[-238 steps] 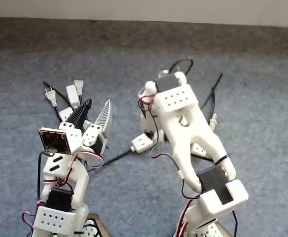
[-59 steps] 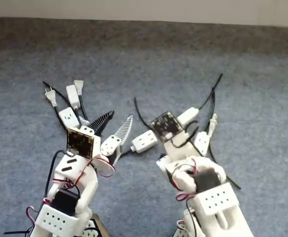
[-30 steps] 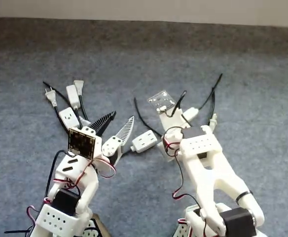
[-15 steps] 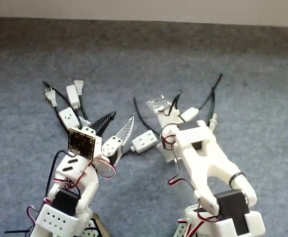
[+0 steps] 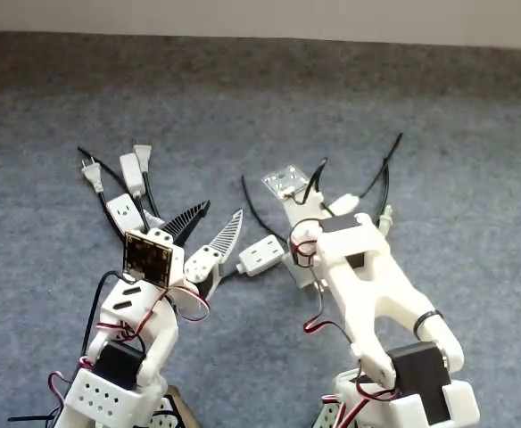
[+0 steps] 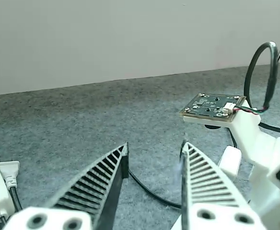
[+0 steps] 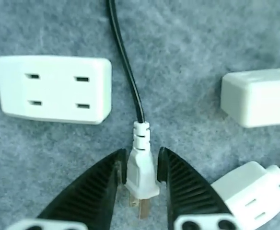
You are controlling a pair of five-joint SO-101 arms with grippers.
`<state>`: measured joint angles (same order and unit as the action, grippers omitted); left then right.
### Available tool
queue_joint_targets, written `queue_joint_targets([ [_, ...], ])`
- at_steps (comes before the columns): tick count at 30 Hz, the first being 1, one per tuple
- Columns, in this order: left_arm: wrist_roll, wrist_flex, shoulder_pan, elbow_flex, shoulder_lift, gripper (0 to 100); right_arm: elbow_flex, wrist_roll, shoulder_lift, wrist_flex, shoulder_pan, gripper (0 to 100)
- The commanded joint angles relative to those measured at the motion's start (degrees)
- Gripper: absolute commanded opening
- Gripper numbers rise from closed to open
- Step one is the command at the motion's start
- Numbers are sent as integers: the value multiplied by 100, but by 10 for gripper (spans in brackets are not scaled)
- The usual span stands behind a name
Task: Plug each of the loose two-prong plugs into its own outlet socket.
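My right pincer (image 7: pixel 141 152) is part open around the small white two-prong plug (image 7: pixel 141 178), one ribbed finger beside each flank (not yet a hold, as far as I can judge). The plug lies flat with its long axis along my pincer, prongs back towards my wrist and its thin black cord (image 7: pixel 123 57) running away. The white rectangular outlet block (image 7: pixel 53 88) lies just beside that cord on my left arm's side, slots facing up, so the prongs need turning to it, while my left pincer (image 6: pixel 152 153) hangs released near that block over the grey carpeted worktop (image 5: pixel 475 116), a pale wall (image 6: pixel 130 38) behind.
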<state>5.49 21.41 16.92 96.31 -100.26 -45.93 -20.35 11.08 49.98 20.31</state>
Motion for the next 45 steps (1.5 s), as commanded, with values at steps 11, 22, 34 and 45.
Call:
queue_joint_targets([
  [11, 0, 0, 66, 92, -57, 189, 549, -62, -760, 347, -48, 112],
  [22, 0, 0, 66, 92, -57, 189, 1112, -62, -954, 646, -22, 111],
  [34, 0, 0, 66, 92, -57, 189, 1262, -492, -963, 936, -40, 34],
  [45, 0, 0, 57, 92, -57, 189, 1218, -492, -971, 954, -40, 35],
])
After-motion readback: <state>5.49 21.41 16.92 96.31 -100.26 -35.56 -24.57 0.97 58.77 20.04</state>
